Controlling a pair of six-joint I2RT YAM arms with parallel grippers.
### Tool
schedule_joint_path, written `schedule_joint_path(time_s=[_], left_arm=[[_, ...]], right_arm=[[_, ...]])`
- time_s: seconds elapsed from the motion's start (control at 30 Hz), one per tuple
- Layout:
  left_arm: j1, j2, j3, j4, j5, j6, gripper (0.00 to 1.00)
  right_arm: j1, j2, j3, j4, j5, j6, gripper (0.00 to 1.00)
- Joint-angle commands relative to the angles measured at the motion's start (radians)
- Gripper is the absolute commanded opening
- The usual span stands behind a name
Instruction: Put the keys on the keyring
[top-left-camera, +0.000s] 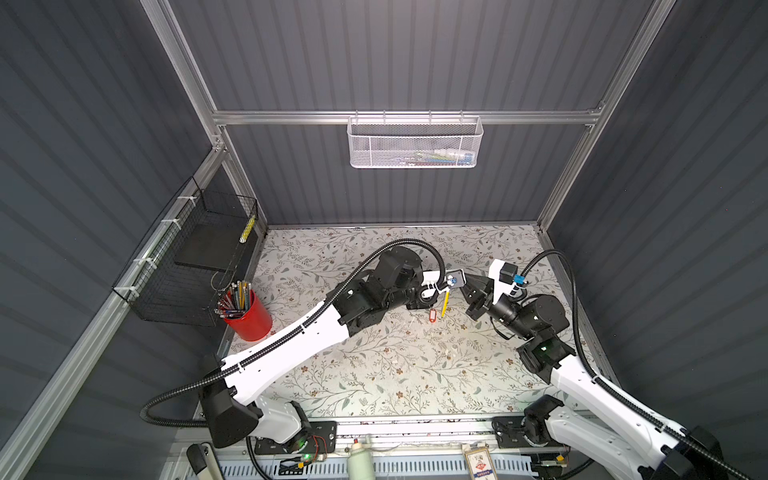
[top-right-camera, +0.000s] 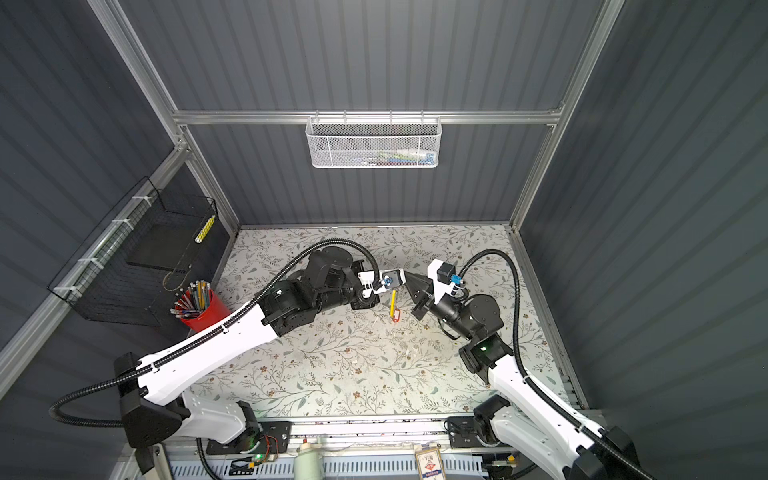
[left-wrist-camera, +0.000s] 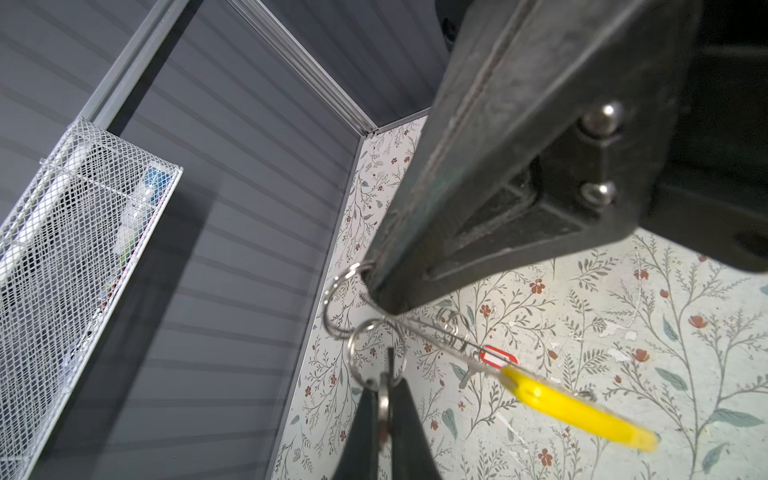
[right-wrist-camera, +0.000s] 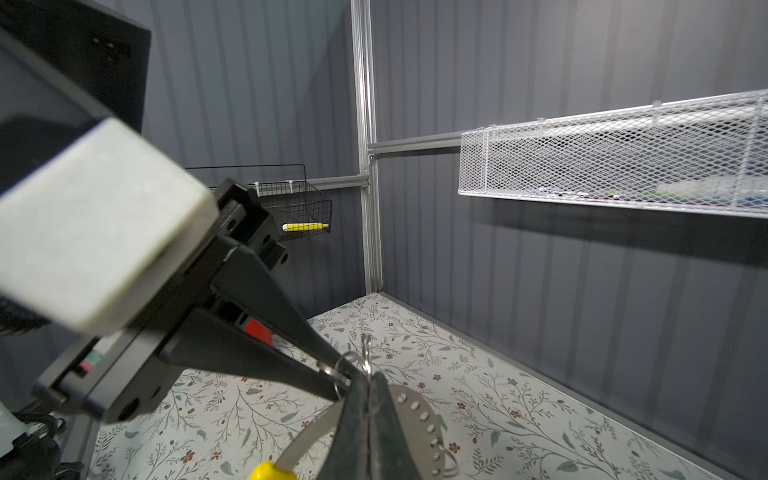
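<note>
Both claws are pinched tight mid-air. The right gripper (right-wrist-camera: 368, 380) has the keyring (right-wrist-camera: 415, 411), studs clear in its wrist view. The left gripper (left-wrist-camera: 385, 376) pinches a key (left-wrist-camera: 383, 402), seen only from the wrist views. The red-tag key (top-left-camera: 433, 314) lies on the table (top-left-camera: 374, 374).

My right hand (top-right-camera: 409, 276), fingers drawn to a point, meets my left arm's wrist camera (top-right-camera: 392, 277) above the table (top-right-camera: 332, 374). Keyring (top-right-camera: 392, 306) hangs just below, only its yellow segment plain. Red key tag (top-right-camera: 397, 316) by its lower end; touching, can't tell. Pencil cup (top-right-camera: 205, 313) far left
</note>
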Motion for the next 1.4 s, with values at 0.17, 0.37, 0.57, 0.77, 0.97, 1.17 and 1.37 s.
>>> schedule_joint_path(time_s=[0.17, 0.37, 0.57, 0.77, 0.97, 1.17, 1.37], left_arm=[[-0.002, 0.021, -0.004, -0.012, 0.082, -0.044, 0.0], [-0.02, 0.048, -0.015, 0.025, 0.109, -0.057, 0.0], [-0.023, 0.061, -0.017, 0.052, 0.1, -0.055, 0.0], [-0.021, 0.025, -0.065, 0.079, -0.046, 0.021, 0.0], [-0.021, 0.013, -0.07, 0.093, -0.128, 0.094, 0.0], [-0.02, 0.011, -0.061, 0.132, -0.139, 0.1, 0.0], [0.007, 0.005, -0.058, 0.141, -0.091, 0.056, 0.04]], right_arm=[[-0.018, -0.009, 0.0, 0.087, 0.058, 0.065, 0.0], [-0.017, 0.021, 0.008, 0.131, 0.057, 0.112, 0.0], [-0.017, 0.024, 0.008, 0.138, 0.062, 0.129, 0.0], [-0.021, -0.009, 0.013, 0.065, 0.043, 0.132, 0.0], [-0.03, -0.025, 0.013, 0.038, 0.013, 0.184, 0.0], [-0.03, -0.022, 0.013, 0.036, 0.003, 0.206, 0.0], [-0.031, -0.018, 0.018, 0.04, -0.015, 0.217, 0.0]])
